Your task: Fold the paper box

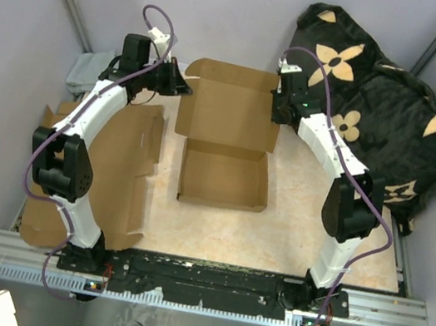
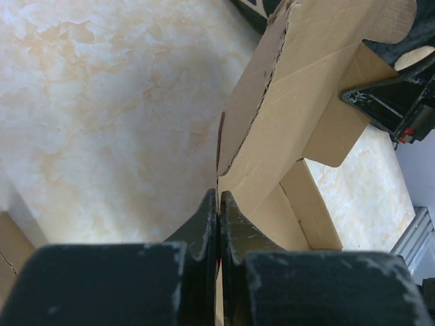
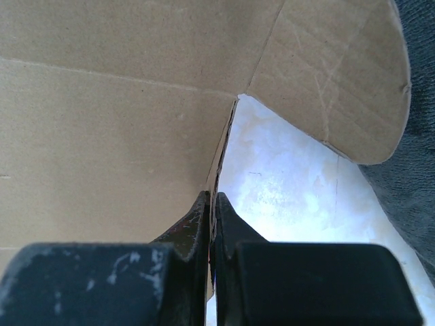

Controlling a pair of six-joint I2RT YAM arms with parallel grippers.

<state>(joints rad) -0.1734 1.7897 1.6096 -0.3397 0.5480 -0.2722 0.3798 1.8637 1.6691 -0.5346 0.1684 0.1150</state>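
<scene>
The paper box [image 1: 225, 173] sits mid-counter [image 1: 288, 243], its tray toward my bases and its lid [image 1: 230, 102] open on the far side; my left pincer [image 1: 182, 87] is pinched tight on the lid's left edge, with the thin cardboard caught between the fingers; my right pincer [image 1: 277, 106] is clamped the same way on the lid's right edge. Left of the box lie flat cardboard sheets [image 1: 115, 170]; right of it and farther back, a black flowered cloth [image 1: 378, 115] lies bunched.

One paper box [image 1: 231, 136], one floral blanket [image 1: 380, 107], two arms [image 1: 94, 120] [image 1: 330, 149].
</scene>
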